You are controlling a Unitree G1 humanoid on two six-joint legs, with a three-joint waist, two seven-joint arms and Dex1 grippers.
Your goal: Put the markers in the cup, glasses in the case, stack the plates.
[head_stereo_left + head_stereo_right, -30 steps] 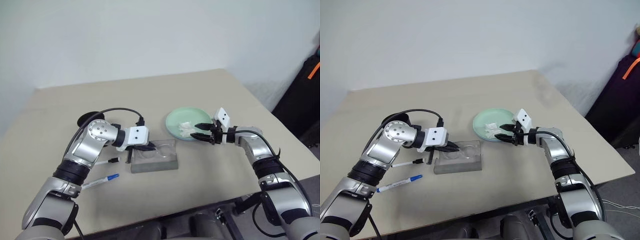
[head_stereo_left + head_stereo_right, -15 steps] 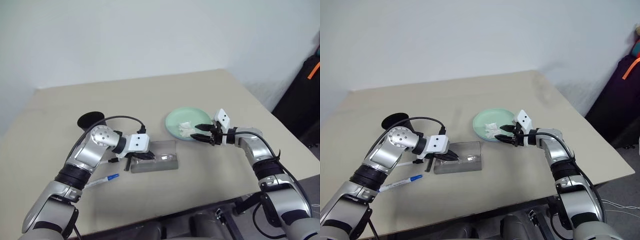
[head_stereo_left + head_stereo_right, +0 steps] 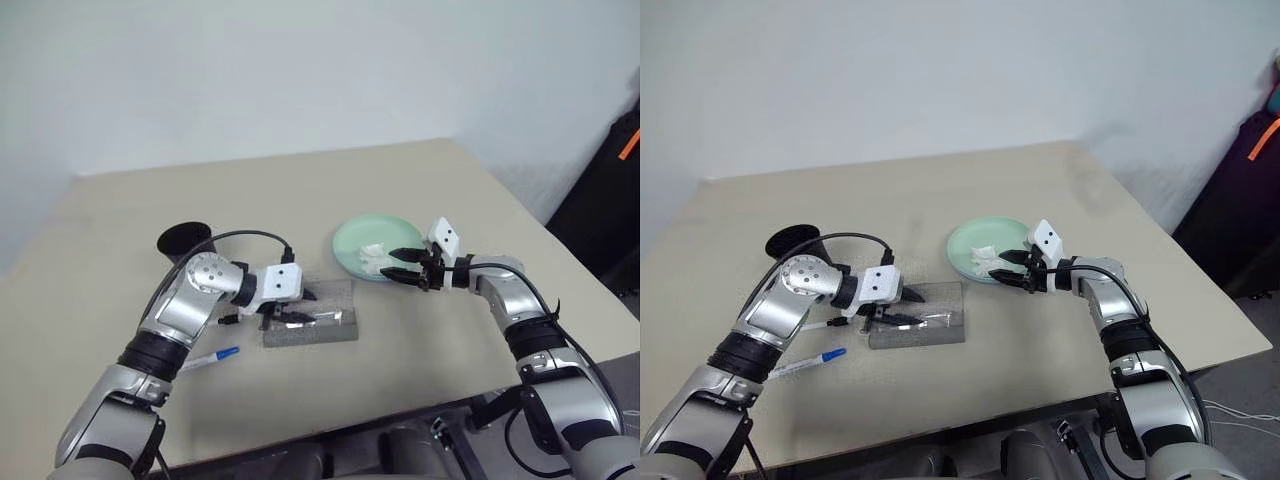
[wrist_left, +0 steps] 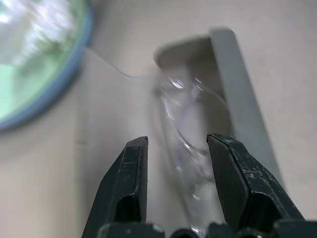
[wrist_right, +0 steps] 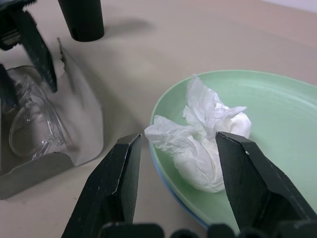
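The clear glasses (image 3: 322, 317) lie on the flat grey case (image 3: 312, 334) in the middle of the table. My left gripper (image 3: 296, 306) is open at the case's left end, and in the left wrist view the glasses (image 4: 190, 116) lie just past its fingertips. The mint green plate (image 3: 352, 240) rests on the light blue plate (image 5: 168, 187), with a white tissue (image 5: 205, 134) on top. At the plates' near right rim my right gripper (image 3: 402, 265) stands open, its fingers either side of the tissue. The black cup (image 3: 183, 240) is at the left. The blue-capped marker (image 3: 207, 357) and black-capped marker (image 3: 224, 320) lie beside my left arm.
The beige table (image 3: 300, 190) ends in a front edge just below both forearms. A dark object with an orange strap (image 3: 620, 170) stands off the table at the far right. A black cable (image 3: 245, 236) loops over my left wrist.
My left gripper has gone from shut to open and let go of the glasses, which now lie on the case. The right arm has kept still.
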